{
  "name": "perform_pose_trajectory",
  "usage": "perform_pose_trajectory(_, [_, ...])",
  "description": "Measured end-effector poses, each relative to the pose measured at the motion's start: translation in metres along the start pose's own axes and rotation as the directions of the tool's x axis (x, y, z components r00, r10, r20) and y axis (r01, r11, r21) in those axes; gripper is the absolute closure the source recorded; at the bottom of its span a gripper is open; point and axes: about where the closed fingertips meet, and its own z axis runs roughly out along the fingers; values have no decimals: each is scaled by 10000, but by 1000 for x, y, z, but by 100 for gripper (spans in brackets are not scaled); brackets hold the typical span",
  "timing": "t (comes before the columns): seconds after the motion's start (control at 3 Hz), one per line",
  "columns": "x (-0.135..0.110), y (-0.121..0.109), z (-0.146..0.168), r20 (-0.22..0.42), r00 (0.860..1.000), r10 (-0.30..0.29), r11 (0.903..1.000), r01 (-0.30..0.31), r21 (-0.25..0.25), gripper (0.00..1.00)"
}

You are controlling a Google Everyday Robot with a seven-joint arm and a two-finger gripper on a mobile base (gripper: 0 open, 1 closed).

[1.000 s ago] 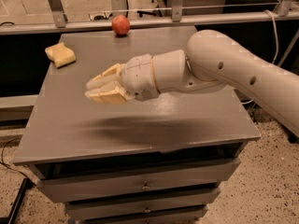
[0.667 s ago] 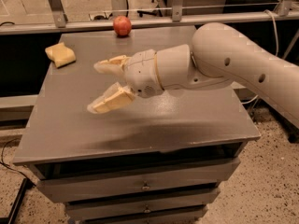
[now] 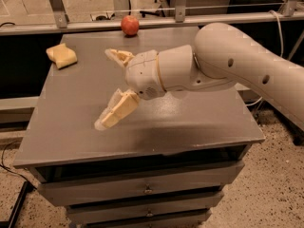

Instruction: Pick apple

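The apple (image 3: 129, 25) is round and red and sits at the far edge of the grey table (image 3: 71, 122), near the back rail. My gripper (image 3: 109, 88) hovers over the middle of the table, pointing left, well short of the apple. Its two cream fingers are spread wide apart and hold nothing. The upper finger (image 3: 118, 56) points toward the back, the lower finger (image 3: 115, 110) toward the front left.
A pale yellow sponge block (image 3: 62, 55) lies at the table's back left. A metal rail (image 3: 213, 19) runs behind the table's far edge. Drawers (image 3: 142, 190) are below the tabletop. My white arm (image 3: 237, 65) reaches in from the right.
The gripper's fingers have gone from partly open to wide apart. The gripper has shifted slightly toward the back and right over the table. The apple has moved slightly to the right.
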Motion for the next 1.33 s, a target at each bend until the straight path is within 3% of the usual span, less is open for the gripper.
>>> perform_pose_trajectory(0.33, [2, -3, -2, 1, 10000, -62, 9998, 62, 188, 0])
perform_pose_trajectory(0.67, [21, -43, -20, -72, 9998, -203, 9938, 209, 1091, 0])
perform_pose_trajectory(1.0, [37, -99, -46, -153, 9997, -196, 9723, 226, 2327, 0])
perform_pose_trajectory(1.33, [35, -149, -64, -570, 9980, -272, 9411, 448, 3353, 0])
